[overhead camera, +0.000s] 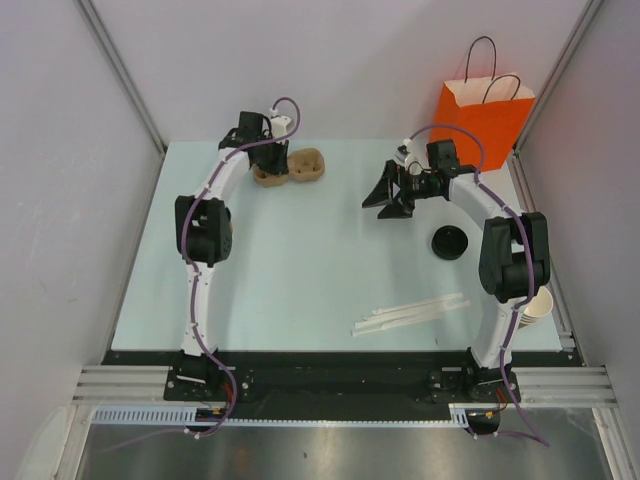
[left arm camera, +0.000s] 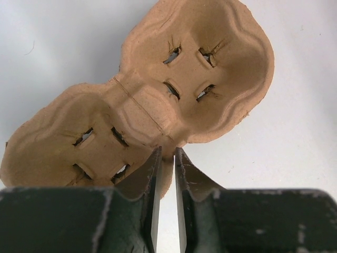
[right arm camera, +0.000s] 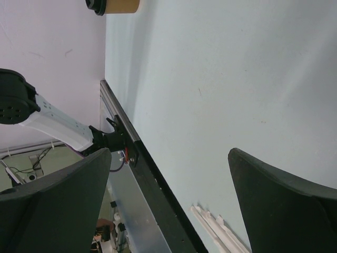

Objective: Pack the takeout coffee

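The takeout coffee [right arm camera: 114,5], a tan cup with a black lid, stands upright at the table's far left edge in the right wrist view. It barely shows in the top view. My left gripper [overhead camera: 271,162] [left arm camera: 168,153] is at the back left. Its jaws are nearly together around the rim of a brown pulp two-cup carrier [overhead camera: 304,166] [left arm camera: 210,68] between its two wells. My right gripper [overhead camera: 388,200] [right arm camera: 168,153] hangs wide open above the table's middle right, holding nothing. The orange paper bag [overhead camera: 483,115] stands upright at the back right.
A loose black lid [overhead camera: 450,242] lies beside the right arm. Lidless paper cups [overhead camera: 538,305] sit stacked at the right edge. White stirrers [overhead camera: 410,315] [right arm camera: 218,234] lie near the front edge. Walls close in the left, back and right sides.
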### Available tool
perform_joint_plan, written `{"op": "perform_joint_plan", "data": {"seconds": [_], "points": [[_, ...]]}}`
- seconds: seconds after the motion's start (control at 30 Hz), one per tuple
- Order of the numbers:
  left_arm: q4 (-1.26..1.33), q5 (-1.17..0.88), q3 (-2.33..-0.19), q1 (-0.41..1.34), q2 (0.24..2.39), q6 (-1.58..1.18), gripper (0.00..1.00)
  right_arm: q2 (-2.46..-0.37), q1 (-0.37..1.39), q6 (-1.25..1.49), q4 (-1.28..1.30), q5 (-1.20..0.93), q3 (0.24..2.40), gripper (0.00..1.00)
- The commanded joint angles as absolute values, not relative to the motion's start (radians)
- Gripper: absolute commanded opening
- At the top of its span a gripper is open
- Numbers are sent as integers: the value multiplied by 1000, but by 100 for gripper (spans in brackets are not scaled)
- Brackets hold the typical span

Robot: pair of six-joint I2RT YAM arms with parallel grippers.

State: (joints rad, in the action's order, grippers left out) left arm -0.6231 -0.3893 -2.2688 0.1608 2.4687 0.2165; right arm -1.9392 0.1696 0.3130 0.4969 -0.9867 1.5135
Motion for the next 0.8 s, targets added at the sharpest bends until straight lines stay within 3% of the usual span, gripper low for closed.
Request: {"op": "perform_joint_plan", "data": {"seconds": [0.0,0.3,0.57,0.77], "points": [[-617,-403,-2316,155,2456,207,22,-1953,178,311,477,-1011,1554,100],[-618,-397,-2310,155,2464,216,17,-1951,172,314,480,-1011,1552,100],[-640,-385,-2310,155,2470,230,25,-1954,170,321,476,-1015,1554,100],[-632,-374,-2310,155,2468,226,20,-1953,169,325,474,-1017,1554,100]]}}
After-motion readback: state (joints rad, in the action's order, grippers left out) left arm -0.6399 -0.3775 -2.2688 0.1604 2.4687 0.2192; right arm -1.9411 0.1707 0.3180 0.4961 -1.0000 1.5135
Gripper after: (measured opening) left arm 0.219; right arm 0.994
